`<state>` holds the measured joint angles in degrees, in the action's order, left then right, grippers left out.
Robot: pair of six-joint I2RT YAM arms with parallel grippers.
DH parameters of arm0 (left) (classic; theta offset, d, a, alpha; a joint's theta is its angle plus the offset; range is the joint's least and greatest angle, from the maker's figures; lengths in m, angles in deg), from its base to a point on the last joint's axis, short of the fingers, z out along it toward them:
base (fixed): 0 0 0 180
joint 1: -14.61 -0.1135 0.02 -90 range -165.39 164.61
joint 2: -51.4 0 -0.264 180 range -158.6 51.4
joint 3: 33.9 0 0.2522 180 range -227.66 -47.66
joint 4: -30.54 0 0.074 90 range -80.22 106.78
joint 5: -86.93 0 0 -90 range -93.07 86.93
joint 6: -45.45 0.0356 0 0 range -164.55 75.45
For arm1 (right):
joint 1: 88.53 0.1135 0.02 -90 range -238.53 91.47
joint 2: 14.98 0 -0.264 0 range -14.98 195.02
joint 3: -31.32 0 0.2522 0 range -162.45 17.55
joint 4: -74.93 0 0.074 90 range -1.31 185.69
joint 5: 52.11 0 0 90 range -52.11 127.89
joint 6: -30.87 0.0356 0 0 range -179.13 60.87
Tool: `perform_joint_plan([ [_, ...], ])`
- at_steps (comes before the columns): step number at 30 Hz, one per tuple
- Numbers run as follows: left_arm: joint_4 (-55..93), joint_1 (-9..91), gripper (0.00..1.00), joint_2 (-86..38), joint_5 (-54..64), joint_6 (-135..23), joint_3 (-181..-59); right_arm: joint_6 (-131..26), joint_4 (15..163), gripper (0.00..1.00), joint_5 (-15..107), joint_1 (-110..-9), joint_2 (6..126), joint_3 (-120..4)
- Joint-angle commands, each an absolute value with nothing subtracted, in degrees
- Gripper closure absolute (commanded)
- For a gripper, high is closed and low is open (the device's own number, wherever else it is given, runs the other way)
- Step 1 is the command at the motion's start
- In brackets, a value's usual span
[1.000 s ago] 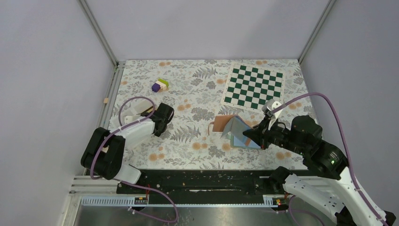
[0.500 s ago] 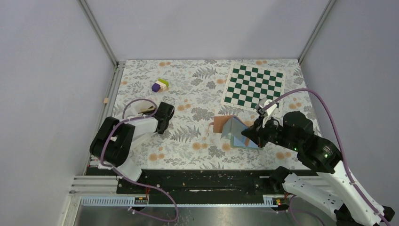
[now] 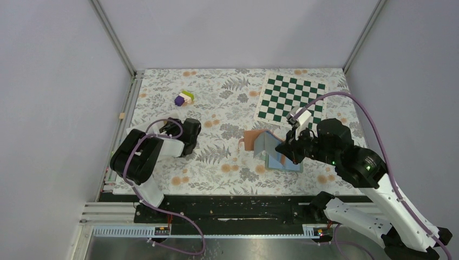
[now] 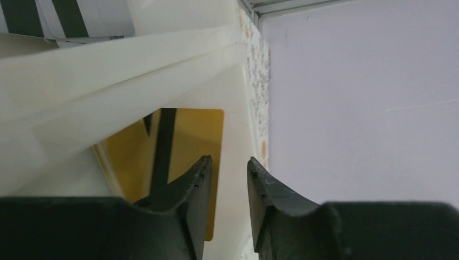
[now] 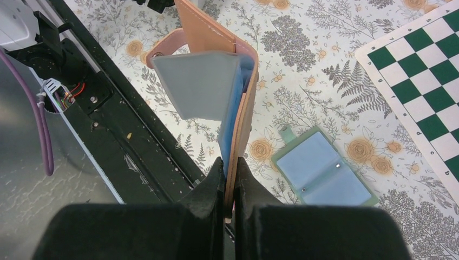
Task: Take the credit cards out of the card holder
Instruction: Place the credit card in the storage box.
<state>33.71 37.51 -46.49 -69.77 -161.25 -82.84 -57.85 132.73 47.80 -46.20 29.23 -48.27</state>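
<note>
Right hand (image 5: 229, 162) is clamping the tan holder (image 5: 208, 30) by its cover edge, holding it upright over the bench (image 5: 303, 70), blue pages (image 5: 238, 103) fanning out. Left hand (image 4: 227, 165) is hovering, jaws narrowly apart and gripping nothing, over a yellow card (image 4: 187, 135) lying in a white container (image 4: 108, 70) near the bench's left edge.

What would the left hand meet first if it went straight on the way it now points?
Probably the yellow-orange card lying in the white container just ahead of the left hand; depth is unclear, so the container wall beside it may come first.
</note>
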Motion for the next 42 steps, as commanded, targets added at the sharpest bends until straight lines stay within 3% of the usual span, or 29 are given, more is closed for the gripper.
perform_joint_plan([
  [1, 32.8, 37.2, 0.65, -47.4, -66.6, -198.2, -80.8, -57.4, 131.0, 1.0, 47.0, -46.5, 29.4, -50.8],
  [12, 29.2, 37.1, 0.64, -42.6, -62.8, -198.1, -79.4, -55.6, 130.1, 1.0, 48.4, -46.5, 28.1, -50.6],
  [14, 28.4, 37.1, 0.91, -42.0, -63.3, -198.1, -79.3, -55.6, 130.0, 1.0, 48.1, -46.5, 27.3, -50.2],
  [15, 28.3, 37.1, 1.0, -41.5, -63.5, -198.1, -79.1, -55.5, 130.1, 1.0, 47.8, -46.6, 26.8, -49.9],
  [27, 13.6, 36.7, 1.0, -34.9, -67.6, -198.2, -81.8, -55.6, 130.0, 1.0, 47.7, -46.5, 26.1, -49.8],
  [35, 13.4, 35.6, 1.0, -34.7, -67.1, -197.9, -82.7, -55.4, 130.0, 1.0, 47.7, -46.5, 25.4, -49.3],
  [37, 9.1, 35.3, 0.92, -32.2, -67.7, -195.3, -83.8, -55.4, 130.0, 1.0, 47.8, -46.5, 25.4, -49.2],
  [41, 2.9, 35.0, 0.51, -23.3, -68.5, -182.3, -85.1, -55.8, 129.8, 1.0, 48.2, -46.5, 25.7, -49.1],
  [42, 3.2, 34.9, 0.46, -20.7, -67.8, -177.1, -85.2, -55.9, 129.5, 1.0, 48.4, -46.5, 25.6, -48.7],
])
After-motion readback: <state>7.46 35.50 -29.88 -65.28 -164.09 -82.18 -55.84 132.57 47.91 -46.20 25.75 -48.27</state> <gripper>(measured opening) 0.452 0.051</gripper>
